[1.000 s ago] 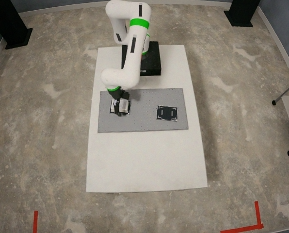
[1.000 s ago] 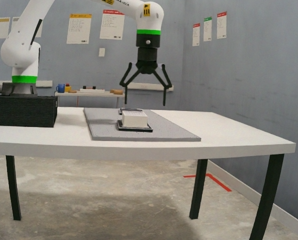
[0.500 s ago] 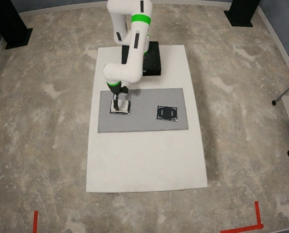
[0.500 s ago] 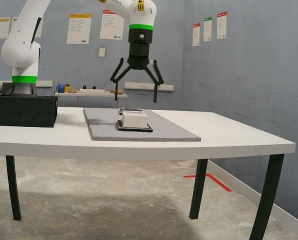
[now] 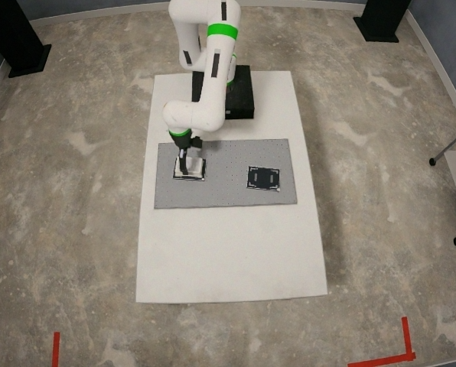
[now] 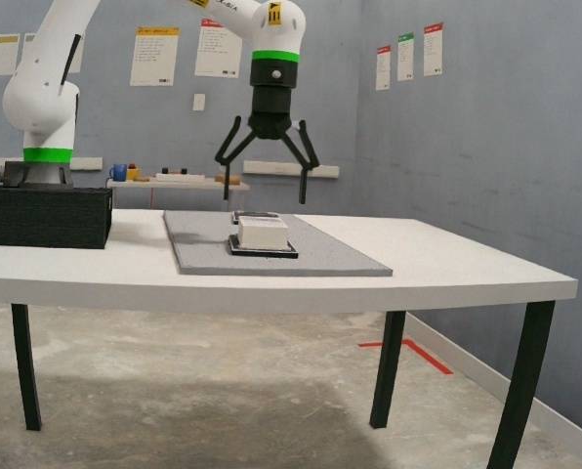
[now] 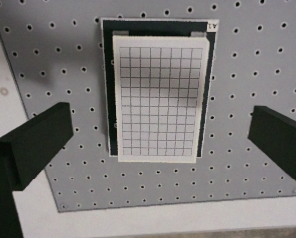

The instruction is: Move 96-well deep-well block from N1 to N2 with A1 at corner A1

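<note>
The white 96-well deep-well block (image 5: pixel 197 166) (image 6: pixel 263 233) (image 7: pixel 159 96) sits in the black plate nest N1 (image 5: pixel 188 177) (image 6: pixel 261 253) (image 7: pixel 108 74) on the grey perforated board (image 5: pixel 228 191) (image 6: pixel 205 242) (image 7: pixel 64 74). The nest's A1 mark (image 7: pixel 212 25) is at its top right corner in the wrist view. My gripper (image 5: pixel 184 160) (image 6: pixel 264 199) (image 7: pixel 160 120) is open wide and empty, hanging straight above the block with a clear gap, one finger on each side. The empty nest N2 (image 5: pixel 263 177) (image 6: pixel 240 215) lies further along the board.
The arm's black base block (image 5: pixel 242 96) (image 6: pixel 39 217) stands at the back of the white table (image 5: pixel 228 256) (image 6: pixel 433 252). A side table with small items (image 6: pixel 180 182) stands by the far wall.
</note>
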Tool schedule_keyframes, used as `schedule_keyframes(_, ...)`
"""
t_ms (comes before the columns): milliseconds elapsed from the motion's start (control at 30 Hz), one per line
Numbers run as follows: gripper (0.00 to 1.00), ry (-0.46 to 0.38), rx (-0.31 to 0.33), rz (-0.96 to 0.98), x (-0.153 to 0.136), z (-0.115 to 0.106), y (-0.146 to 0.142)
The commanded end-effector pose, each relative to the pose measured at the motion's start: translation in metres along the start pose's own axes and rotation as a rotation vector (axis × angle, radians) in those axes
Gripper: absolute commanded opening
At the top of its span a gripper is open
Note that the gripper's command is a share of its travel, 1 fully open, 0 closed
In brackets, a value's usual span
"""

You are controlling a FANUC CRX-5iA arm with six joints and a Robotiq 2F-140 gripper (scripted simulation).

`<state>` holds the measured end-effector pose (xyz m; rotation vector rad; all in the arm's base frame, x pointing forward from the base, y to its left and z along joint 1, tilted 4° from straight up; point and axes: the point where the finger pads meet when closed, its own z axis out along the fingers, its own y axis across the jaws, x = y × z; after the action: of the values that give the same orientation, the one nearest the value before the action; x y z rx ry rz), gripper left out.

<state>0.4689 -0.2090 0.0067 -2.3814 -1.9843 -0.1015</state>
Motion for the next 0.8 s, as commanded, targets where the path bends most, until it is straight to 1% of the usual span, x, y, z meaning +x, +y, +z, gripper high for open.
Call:
schedule_keyframes(0,1.0,0.0,-0.002,0.0,0.0,0.004,0.001)
schedule_keyframes(767,1.0,0.0,-0.002,0.0,0.0,0.039,0.001)
